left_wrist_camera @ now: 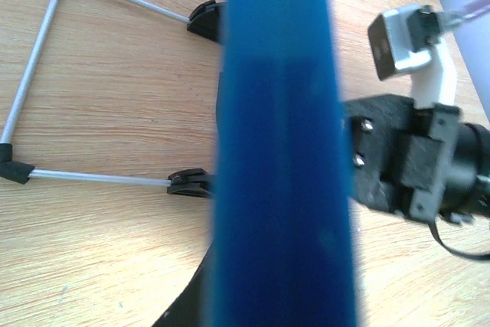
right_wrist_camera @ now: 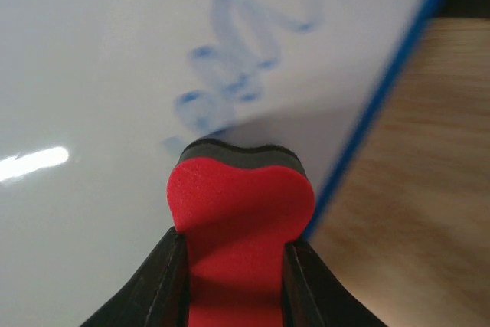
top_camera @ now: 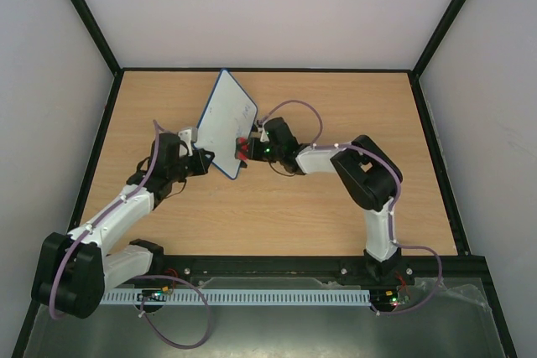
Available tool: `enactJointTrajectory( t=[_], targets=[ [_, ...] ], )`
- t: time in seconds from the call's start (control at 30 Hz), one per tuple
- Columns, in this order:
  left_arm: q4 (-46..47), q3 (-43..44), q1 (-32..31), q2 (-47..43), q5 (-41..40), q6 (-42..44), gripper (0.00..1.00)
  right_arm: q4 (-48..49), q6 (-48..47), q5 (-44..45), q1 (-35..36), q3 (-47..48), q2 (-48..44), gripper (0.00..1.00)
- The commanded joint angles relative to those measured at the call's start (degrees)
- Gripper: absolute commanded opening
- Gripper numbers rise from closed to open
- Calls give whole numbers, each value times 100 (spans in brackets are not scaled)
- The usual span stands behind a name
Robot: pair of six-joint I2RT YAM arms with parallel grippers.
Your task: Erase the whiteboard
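Observation:
The whiteboard [top_camera: 228,121] has a white face and a dark blue rim, and is held tilted up off the table. My left gripper [top_camera: 206,162] is shut on its lower edge. The blue rim [left_wrist_camera: 282,158] fills the middle of the left wrist view and hides the fingers. My right gripper [top_camera: 244,151] is shut on a red eraser [right_wrist_camera: 240,208]. The eraser's dark felt face presses against the board's face [right_wrist_camera: 92,74] near its lower corner. Smudged blue handwriting [right_wrist_camera: 230,82] lies just above the eraser. Faint writing also shows in the top view.
The board's wire stand [left_wrist_camera: 46,74] with black feet is attached to the board's back, above the wooden table [top_camera: 277,207]. The right arm's wrist and camera [left_wrist_camera: 409,151] are close on the board's other side. Black frame rails [top_camera: 268,69] and white walls enclose the table.

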Motion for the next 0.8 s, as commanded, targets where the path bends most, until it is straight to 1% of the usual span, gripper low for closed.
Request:
enactJointTrajectory(
  t=[0.0, 0.07, 0.17, 0.3, 0.4, 0.53, 0.67, 0.77],
  targets=[
    [-241, 54, -189, 67, 1380, -626, 2, -850, 179, -121, -186, 228, 488, 2],
    [-243, 50, -189, 79, 1363, -609, 2, -942, 146, -331, -102, 272, 426, 2],
    [-217, 50, -191, 109, 1354, -633, 3, -1167, -94, -603, 244, 397, 221, 2],
    [-211, 75, -194, 150, 1379, -617, 2, -1135, 37, -991, 621, 362, -189, 2],
    [-224, 82, -187, 151, 1371, -597, 3, -1072, 86, -1094, 806, 365, -457, 2],
    [-175, 50, -195, 150, 1380, -631, 2, -981, 115, -1039, 828, 392, -584, 2],
    [-163, 83, -187, 151, 1406, -625, 3, -986, 152, -1025, 726, 468, -414, 2],
    [-172, 88, -190, 146, 1428, -621, 2, -903, 211, -953, 483, 499, -136, 2]
  ],
)
